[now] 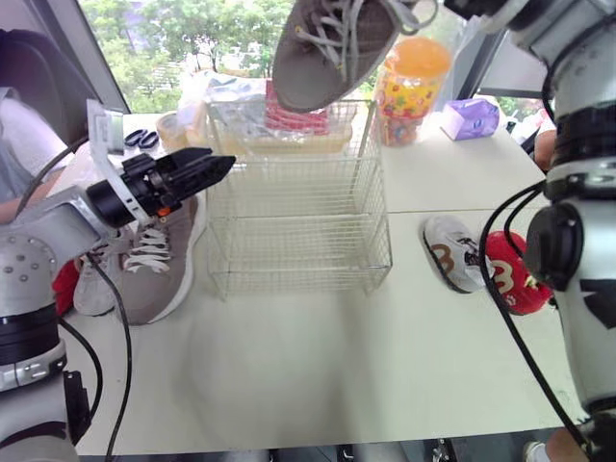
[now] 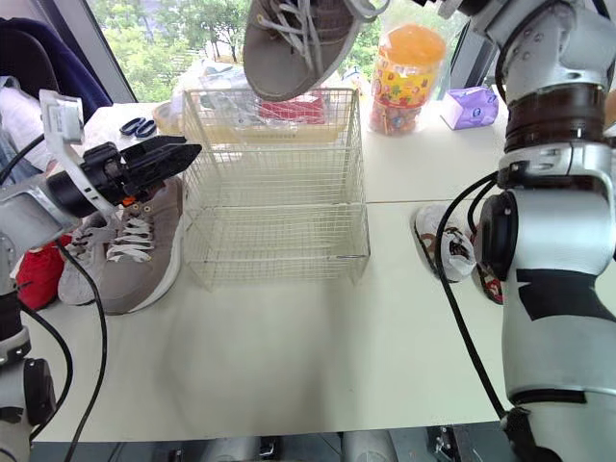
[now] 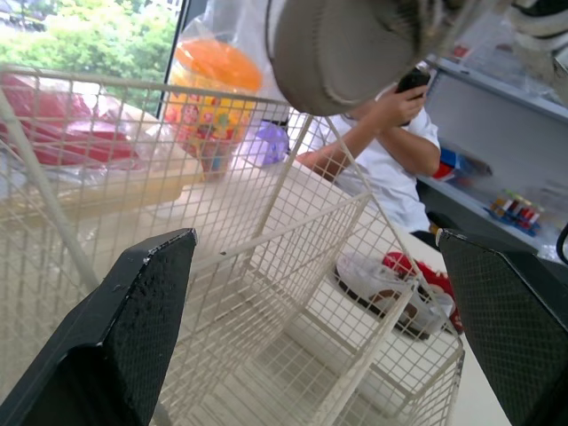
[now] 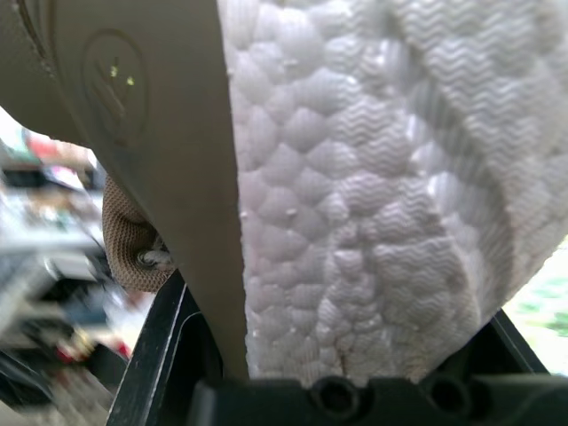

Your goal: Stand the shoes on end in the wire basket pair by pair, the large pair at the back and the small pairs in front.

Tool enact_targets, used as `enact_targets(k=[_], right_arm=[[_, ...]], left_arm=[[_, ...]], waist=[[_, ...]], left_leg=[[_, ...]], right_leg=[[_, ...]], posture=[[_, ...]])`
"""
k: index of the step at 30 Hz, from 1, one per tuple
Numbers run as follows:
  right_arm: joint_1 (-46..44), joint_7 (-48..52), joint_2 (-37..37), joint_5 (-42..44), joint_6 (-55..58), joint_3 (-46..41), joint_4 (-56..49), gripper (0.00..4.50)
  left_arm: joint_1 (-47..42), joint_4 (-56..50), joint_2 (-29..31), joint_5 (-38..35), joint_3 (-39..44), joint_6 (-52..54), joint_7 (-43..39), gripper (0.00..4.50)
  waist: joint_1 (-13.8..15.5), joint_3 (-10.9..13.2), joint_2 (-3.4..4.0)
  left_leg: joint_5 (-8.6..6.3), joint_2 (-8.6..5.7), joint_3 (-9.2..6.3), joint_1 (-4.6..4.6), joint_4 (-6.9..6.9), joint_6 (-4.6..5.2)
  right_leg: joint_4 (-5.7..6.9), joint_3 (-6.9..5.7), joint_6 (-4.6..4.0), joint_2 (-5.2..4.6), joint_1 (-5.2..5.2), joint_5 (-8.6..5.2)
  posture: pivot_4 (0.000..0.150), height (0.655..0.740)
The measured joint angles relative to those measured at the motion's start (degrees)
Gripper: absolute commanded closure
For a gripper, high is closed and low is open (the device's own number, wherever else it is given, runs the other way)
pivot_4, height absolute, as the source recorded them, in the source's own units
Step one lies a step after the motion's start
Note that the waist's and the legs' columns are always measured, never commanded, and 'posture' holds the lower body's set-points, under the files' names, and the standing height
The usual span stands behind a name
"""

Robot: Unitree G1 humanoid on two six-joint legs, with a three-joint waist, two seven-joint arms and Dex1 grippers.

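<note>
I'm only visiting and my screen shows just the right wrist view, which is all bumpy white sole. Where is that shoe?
Observer: The right claw holds the large grey shoe in the air above the wire basket, toe tilted down.
Visitor: Any shoes in the basket?
Observer: None. The other grey shoe lies on the table at the basket's left.
Visitor: And the small ones?
Observer: A small white shoe and a red shoe lie at the basket's right.

Large shoe (image 1: 327,53) hangs over wire basket (image 1: 298,241), mate (image 1: 159,260) lying left.
</note>
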Motion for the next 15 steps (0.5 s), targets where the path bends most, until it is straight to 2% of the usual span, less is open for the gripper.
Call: enact_targets(k=[7,15], right_arm=[[0.0,10.1,2.9,-11.4,-10.9,3.5,11.4,2.64],[2.2,12.7,6.1,-18.9,-16.8,3.7,16.4,2.64]], left_arm=[[2.2,-3.0,-1.5,-0.1,0.0,0.0,0.9,0.03],[2.8,-4.5,-2.0,-0.3,0.1,0.0,1.5,0.03]], waist=[[0.1,0.1,0.07],[0.2,0.1,0.07]], left_leg=[[0.05,0.00,0.02,-0.01,-0.01,-0.10],[0.10,-0.01,0.01,-0.01,-0.01,-0.19]], right_leg=[[0.10,0.03,0.00,-0.02,-0.07,0.00],[0.10,0.02,0.00,-0.04,-0.06,0.01]], posture=[[0.150,0.7400],[0.150,0.7400]])
